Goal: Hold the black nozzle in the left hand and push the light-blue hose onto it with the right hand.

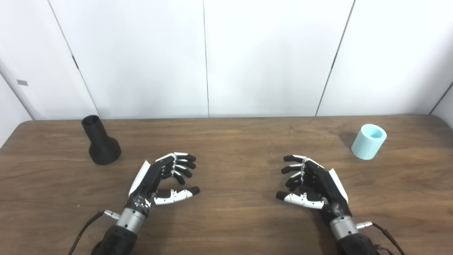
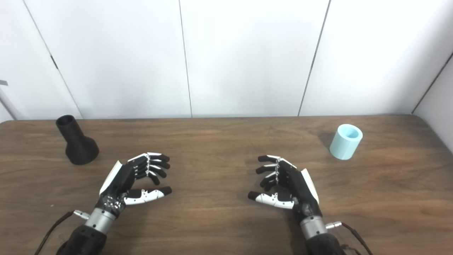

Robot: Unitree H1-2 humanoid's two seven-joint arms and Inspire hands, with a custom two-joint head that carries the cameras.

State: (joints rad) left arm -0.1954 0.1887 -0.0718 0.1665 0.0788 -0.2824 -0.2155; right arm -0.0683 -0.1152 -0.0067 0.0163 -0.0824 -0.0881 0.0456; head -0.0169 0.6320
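Left eye view, hands: your left hand [image 1: 161, 179] and right hand [image 1: 313, 184] sit low in the frame, palms facing each other, fingers [image 1: 184, 163] loosely curled and holding nothing.
Left eye view, nozzle: the black nozzle [image 1: 100, 141] stands upright on its wide base at the left of the frame, on the surface [image 1: 233, 148], narrow neck up, well apart from your left hand.
Left eye view, hose: the light-blue hose [image 1: 368, 141] stands on end at the right, open mouth up, well apart from your right hand.
Left eye view, risk: reach carelessly and your knuckles could topple the nozzle; its neck is tall over the base. The short hose piece could roll off if you knock it onto its side near the right edge.
Right eye view, risk: same layout, shifted left. Grab the nozzle by the neck and you'll cover the part the hose must slide over, I'd judge; take the flared base instead.
Right eye view, alignment: if the two bores meet tilted, the hose may jam or skid off.
Right eye view, hidden: both forearms are cut off at the bottom edge. You can't see inside either bore, and the fit is impossible to judge.
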